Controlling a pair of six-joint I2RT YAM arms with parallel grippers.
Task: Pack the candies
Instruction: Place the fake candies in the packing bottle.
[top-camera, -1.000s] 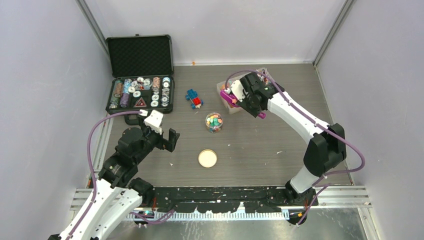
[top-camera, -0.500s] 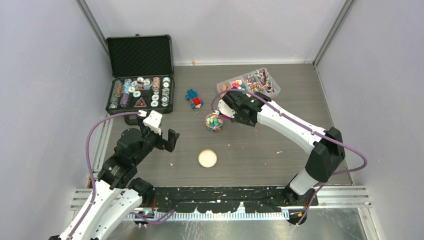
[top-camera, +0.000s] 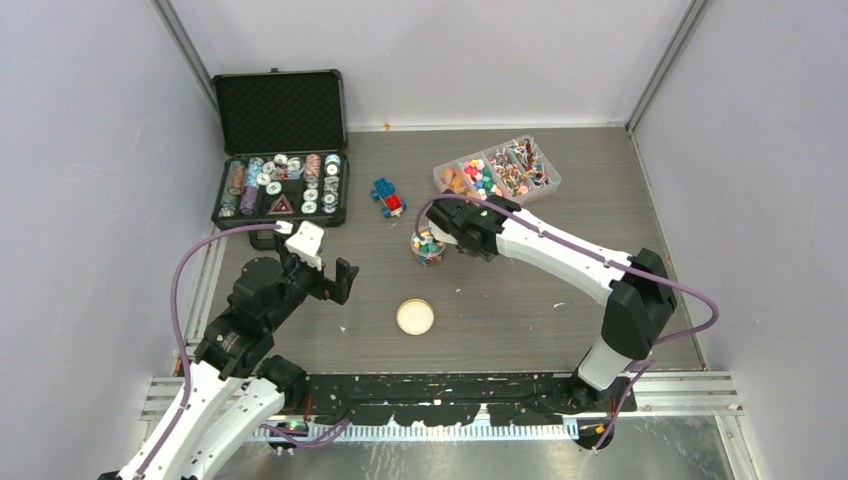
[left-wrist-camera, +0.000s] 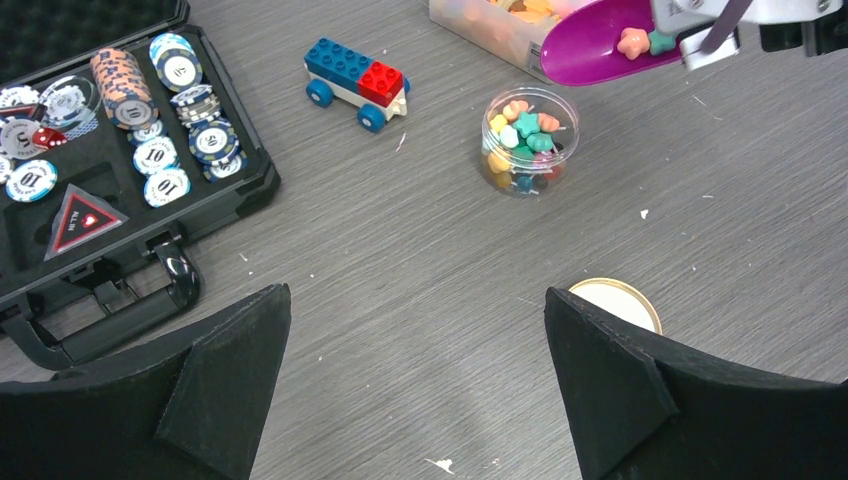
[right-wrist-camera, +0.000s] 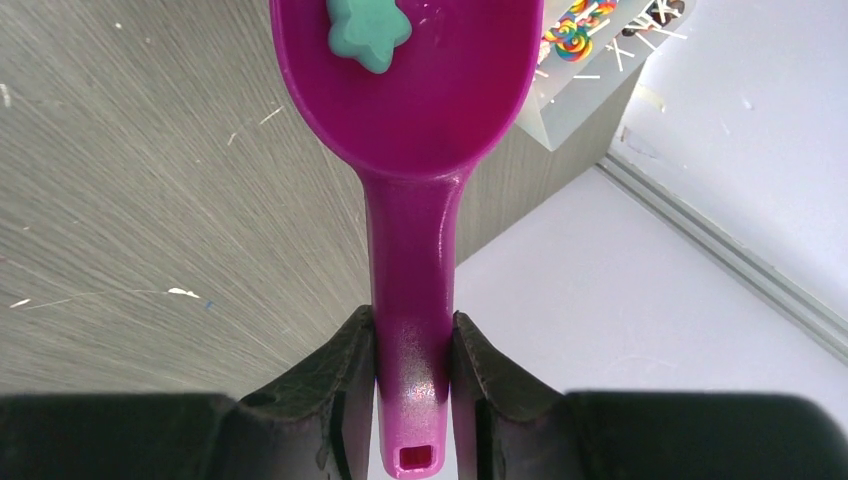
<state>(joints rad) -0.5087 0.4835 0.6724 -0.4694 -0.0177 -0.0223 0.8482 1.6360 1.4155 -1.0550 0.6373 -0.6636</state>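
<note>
A clear jar (top-camera: 428, 259) (left-wrist-camera: 488, 152) near the table's middle holds several multicoloured candies (left-wrist-camera: 522, 135). My right gripper (top-camera: 462, 226) (right-wrist-camera: 412, 335) is shut on the handle of a purple scoop (right-wrist-camera: 410, 110) (left-wrist-camera: 595, 48). The scoop's bowl hangs just above and beside the jar, on its far right. It carries a teal star candy (right-wrist-camera: 368, 30) and a pink one (left-wrist-camera: 632, 42). More candies fill the divided clear tray (top-camera: 553, 180) behind. My left gripper (top-camera: 335, 280) (left-wrist-camera: 417, 310) is open over bare table, to the left of a white lid (top-camera: 415, 317) (left-wrist-camera: 612, 300) with a gold rim.
An open black case (top-camera: 280, 110) of poker chips lies at the back left. A blue-and-red toy brick car (top-camera: 388, 197) (left-wrist-camera: 358, 82) stands between the case and the tray. Grey walls close in the table on three sides.
My right arm has swung the scoop from the candy tray leftward and nearer, to the jar. The left arm has not moved.
</note>
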